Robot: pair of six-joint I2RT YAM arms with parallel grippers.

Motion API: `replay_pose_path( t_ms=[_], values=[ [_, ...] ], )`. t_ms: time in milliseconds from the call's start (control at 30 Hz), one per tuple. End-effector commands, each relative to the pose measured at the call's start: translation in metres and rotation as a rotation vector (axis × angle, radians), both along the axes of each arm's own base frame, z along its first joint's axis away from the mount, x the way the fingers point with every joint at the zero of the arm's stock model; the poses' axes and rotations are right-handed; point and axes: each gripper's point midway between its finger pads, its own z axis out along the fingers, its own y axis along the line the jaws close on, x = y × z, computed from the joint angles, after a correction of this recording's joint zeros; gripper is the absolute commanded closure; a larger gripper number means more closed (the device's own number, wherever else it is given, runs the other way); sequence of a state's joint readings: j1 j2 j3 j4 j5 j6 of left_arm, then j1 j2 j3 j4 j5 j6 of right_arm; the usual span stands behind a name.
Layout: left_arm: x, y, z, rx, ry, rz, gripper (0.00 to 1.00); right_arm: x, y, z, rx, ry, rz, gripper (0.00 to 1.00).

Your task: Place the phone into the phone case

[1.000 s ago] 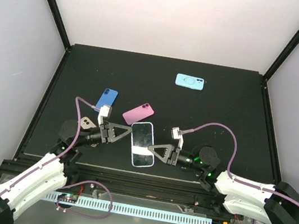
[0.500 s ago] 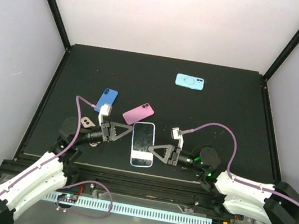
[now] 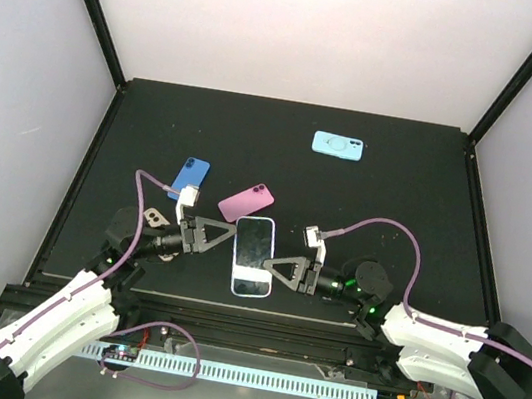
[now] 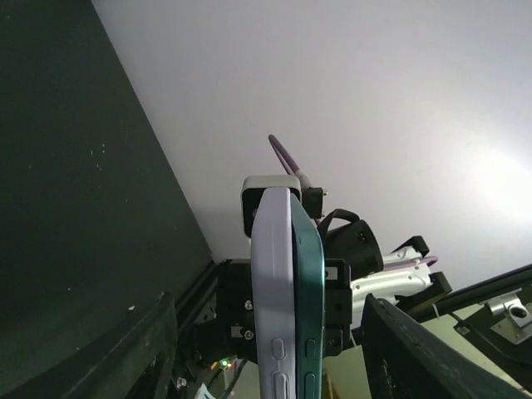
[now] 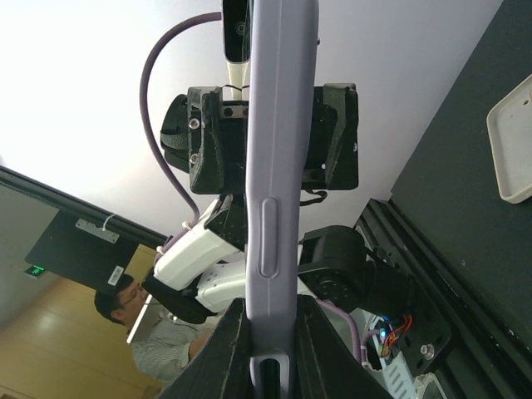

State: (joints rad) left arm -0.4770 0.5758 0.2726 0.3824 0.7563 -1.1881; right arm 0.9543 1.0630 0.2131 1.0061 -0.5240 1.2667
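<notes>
Black table [image 3: 391, 240], walls on 3 sides. On it: lt-blue case [image 3: 338, 146] upper right, alone. Blue phone-shaped slab [image 3: 188, 177] & pink slab [image 3: 246, 203] left of centre, near but apart. Beige case [image 3: 154, 217] lower left, partly hidden.

pink phone [image 3: 246, 202] and blue phone [image 3: 189, 176] crowd behind left pincer [image 3: 231, 237]; open mat [image 3: 397, 200] rightward

The left arm [image 3: 65, 315] and right arm [image 3: 426, 341] lay low along the worktop's [image 3: 377, 202] near edge, hands facing each other. The left hand [image 3: 228, 236] held its fingers [image 4: 141, 353] spread wide; the right hand [image 3: 269, 268] was pinched on the phone's [image 3: 254, 246] edge.
</notes>
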Motion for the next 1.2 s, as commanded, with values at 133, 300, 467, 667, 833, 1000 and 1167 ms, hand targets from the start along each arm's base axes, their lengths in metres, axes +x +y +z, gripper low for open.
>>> replay_pose_path(
  t_ms=[133, 300, 467, 667, 833, 1000, 1167],
  values=[
    [-0.003, 0.0, 0.022, -0.036, -0.08, -0.016, 0.48, -0.007, 0.003, 0.043, 0.135, -0.077, 0.045, 0.9],
    [0.002, -0.002, 0.015, -0.019, -0.064, -0.011, 0.81, -0.008, 0.003, 0.038, 0.141, -0.059, 0.061, 0.88],
    [0.003, -0.005, 0.009, 0.012, -0.042, -0.026, 0.98, -0.004, 0.005, 0.031, 0.112, -0.046, 0.038, 0.8],
    [0.005, -0.004, 0.003, 0.05, -0.018, -0.009, 0.98, 0.004, 0.006, 0.031, 0.088, -0.046, -0.005, 0.82],
    [0.003, -0.004, 0.003, 0.054, -0.003, -0.016, 0.93, 0.018, 0.007, 0.026, 0.041, -0.023, -0.078, 0.89],
    [-0.003, -0.005, -0.004, 0.063, 0.022, -0.049, 0.64, 0.029, 0.0, 0.035, 0.08, 0.0, -0.154, 0.91],
    [-0.012, -0.007, -0.015, 0.056, 0.044, -0.101, 0.39, 0.045, -0.007, 0.038, 0.078, 0.017, -0.255, 0.91]
  ],
)
